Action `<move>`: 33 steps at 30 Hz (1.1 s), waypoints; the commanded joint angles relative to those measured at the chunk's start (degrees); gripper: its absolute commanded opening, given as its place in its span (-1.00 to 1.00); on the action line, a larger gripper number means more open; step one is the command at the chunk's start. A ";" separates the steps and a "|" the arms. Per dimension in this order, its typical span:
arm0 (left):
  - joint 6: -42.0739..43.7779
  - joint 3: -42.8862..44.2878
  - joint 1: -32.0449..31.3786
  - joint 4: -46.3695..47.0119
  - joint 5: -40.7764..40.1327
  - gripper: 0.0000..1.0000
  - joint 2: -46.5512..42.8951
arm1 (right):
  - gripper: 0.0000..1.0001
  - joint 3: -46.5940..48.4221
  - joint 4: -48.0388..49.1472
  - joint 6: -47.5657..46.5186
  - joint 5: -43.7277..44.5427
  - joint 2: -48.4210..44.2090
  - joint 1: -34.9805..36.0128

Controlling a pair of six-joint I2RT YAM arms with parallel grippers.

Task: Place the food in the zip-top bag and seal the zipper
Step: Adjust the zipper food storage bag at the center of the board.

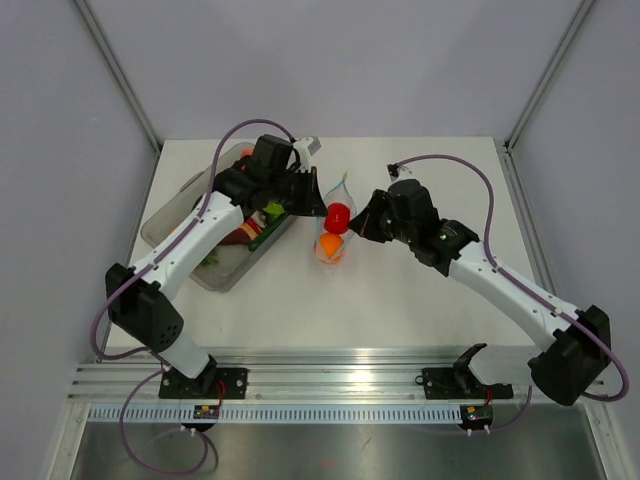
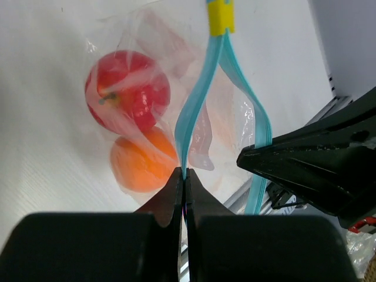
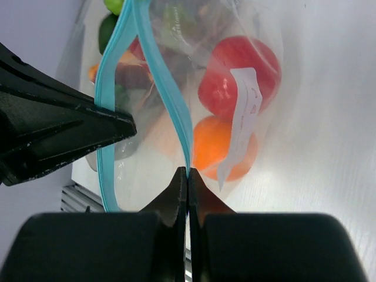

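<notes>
The zip-top bag [image 1: 337, 208] stands held up at mid-table with a red piece [image 1: 338, 215] and an orange piece [image 1: 330, 247] inside. Its light-blue zipper [image 2: 197, 97] has two strips bowed apart, so the mouth is open; a yellow slider [image 2: 220, 16] sits at the far end. My left gripper [image 2: 183, 171] is shut on one strip. My right gripper [image 3: 188, 170] is shut on the other strip [image 3: 170, 100]. In the top view the left gripper [image 1: 318, 205] and right gripper [image 1: 358, 228] flank the bag. Red [image 3: 238, 76] and orange [image 3: 220, 147] pieces show through the plastic.
A clear rigid tub [image 1: 175, 215] lies at the left under my left arm, with more toy food in it, red, green and dark pieces [image 1: 240, 235]. The table's side walls and metal posts rise at the back corners.
</notes>
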 commanded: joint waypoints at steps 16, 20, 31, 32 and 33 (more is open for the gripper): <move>2.45 -4.68 -0.33 1.56 -2.16 -1.00 1.07 | -1.00 -1.66 -0.94 -2.82 4.38 0.71 0.61; 3.86 -3.61 -0.33 -0.55 -3.47 -1.00 0.99 | -1.00 0.28 -1.04 -3.35 2.98 1.50 0.52; 3.96 -4.22 -0.33 0.33 -0.23 -1.00 2.04 | -0.64 1.16 -4.20 -1.51 4.21 3.18 0.61; 3.95 -4.40 -0.33 0.50 -0.14 -1.00 1.95 | -0.61 1.42 -4.29 -1.59 4.21 3.09 0.61; 3.95 -4.57 -0.33 0.76 0.12 -1.00 1.95 | -0.60 1.60 -4.29 -1.77 4.21 3.09 0.61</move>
